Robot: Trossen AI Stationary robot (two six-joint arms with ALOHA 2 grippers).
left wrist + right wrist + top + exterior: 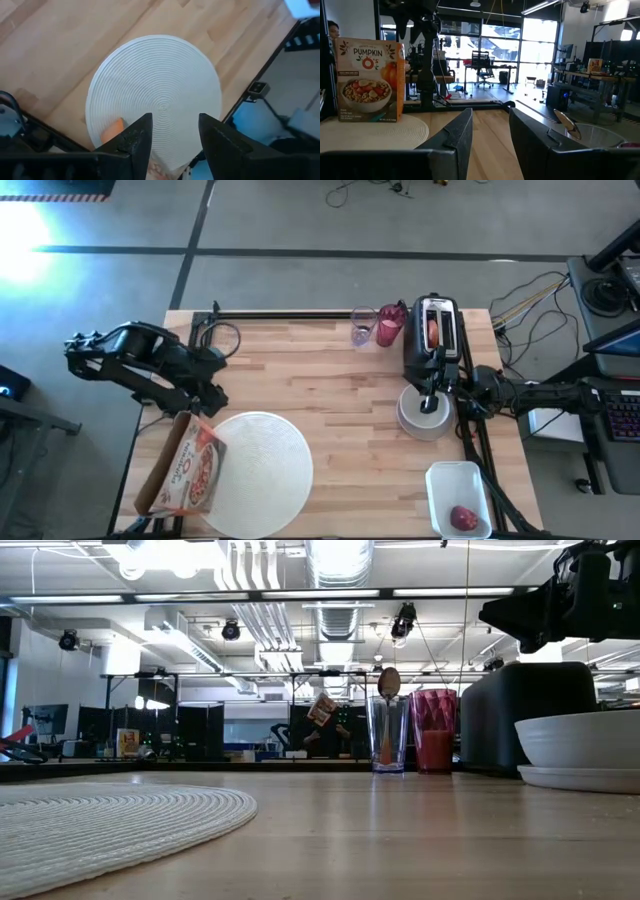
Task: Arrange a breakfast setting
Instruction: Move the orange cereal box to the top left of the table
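High view: the left gripper [207, 402] is hovering near an upright orange cereal box [184, 467] at nine o'clock of the round white woven placemat [262, 470]; the right gripper [432, 396] is hovering, parted, over the small white bowl [425, 412] at three. Low view: black toaster [520, 712] is blocking behind the bowl

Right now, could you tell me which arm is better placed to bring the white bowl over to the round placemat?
The right arm, probably: its gripper hangs over the white bowl, while the left gripper is at the cereal box beside the placemat.
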